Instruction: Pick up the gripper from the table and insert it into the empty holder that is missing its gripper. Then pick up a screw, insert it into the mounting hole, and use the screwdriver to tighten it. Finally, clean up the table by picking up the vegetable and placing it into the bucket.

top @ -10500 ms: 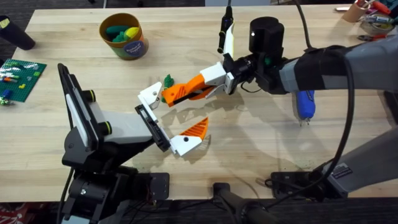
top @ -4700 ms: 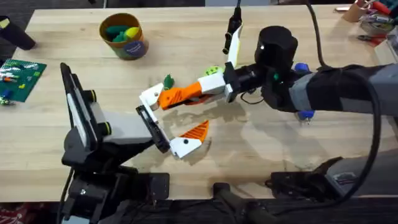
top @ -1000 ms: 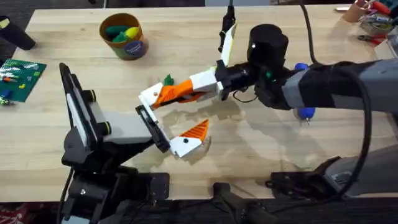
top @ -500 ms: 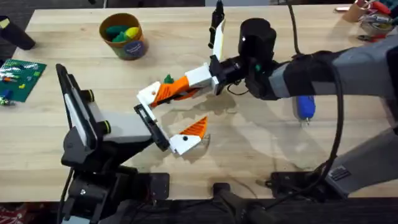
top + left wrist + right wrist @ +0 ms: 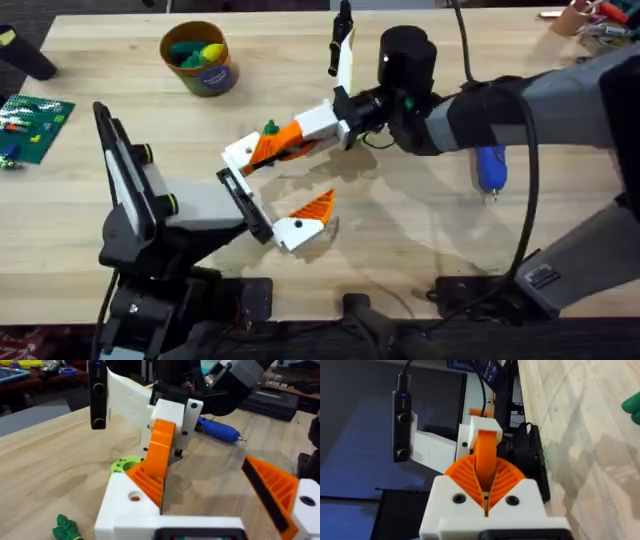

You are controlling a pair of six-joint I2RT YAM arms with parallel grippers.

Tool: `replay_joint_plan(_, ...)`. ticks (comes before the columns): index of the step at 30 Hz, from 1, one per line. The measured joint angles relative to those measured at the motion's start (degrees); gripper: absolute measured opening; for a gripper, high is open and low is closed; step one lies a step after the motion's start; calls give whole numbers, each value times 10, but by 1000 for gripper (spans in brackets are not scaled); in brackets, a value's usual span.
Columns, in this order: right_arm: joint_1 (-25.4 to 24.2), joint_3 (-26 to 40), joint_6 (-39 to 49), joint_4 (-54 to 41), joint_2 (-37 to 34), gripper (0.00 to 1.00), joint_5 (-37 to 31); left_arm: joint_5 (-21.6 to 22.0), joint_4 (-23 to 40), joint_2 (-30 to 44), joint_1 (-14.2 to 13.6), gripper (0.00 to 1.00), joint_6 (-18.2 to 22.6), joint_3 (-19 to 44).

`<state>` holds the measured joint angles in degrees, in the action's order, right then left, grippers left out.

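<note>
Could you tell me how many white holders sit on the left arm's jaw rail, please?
2. The far holder, beside the gripper held by the right gripper; the near holder, carrying an orange wedge.

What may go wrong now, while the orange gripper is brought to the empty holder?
The gripper, pinched in the right arm's fingers, meets the holder at a slant, so it may jam or slip. A push may shift the left arm.
</note>
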<state>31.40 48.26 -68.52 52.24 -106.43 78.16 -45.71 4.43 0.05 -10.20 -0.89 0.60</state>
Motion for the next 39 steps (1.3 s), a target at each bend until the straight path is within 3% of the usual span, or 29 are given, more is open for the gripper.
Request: replay_joint_plan(39, -3, 69, -14, -32, -45, 20, 58, 4, -1, 0, 0, 986, 6, 0)
